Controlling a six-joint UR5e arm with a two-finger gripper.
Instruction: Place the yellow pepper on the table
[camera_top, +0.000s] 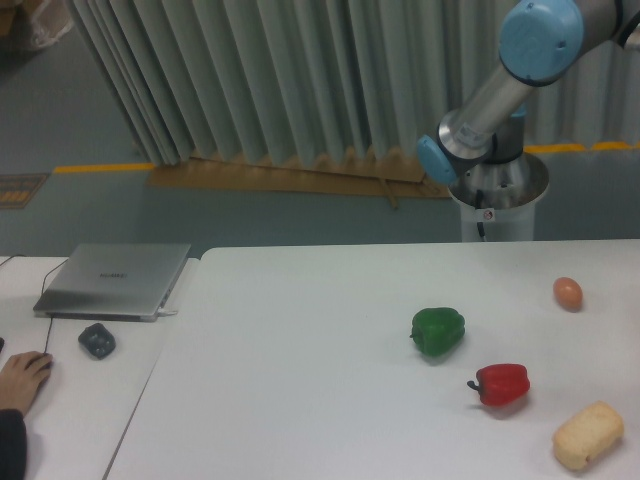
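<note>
The bread block (588, 436) lies nearest, at 5 o'clock on the table (300, 380). No yellow pepper shows, and the gripper is out of frame (only the arm (500, 90), 1 o'clock), so its opening and their relation cannot be told.

A robotics lab: robot arm (520, 70) on a pedestal, floor tape (100, 167), laptop (115, 280) desk

Just one fixed cam here, sitting above the near edge of the table (300, 400) and looking down and across it toward the robot arm (500, 90) and the curtain (250, 70) at the back, wide enough to catch the side desk (70, 400) on the left.
</note>
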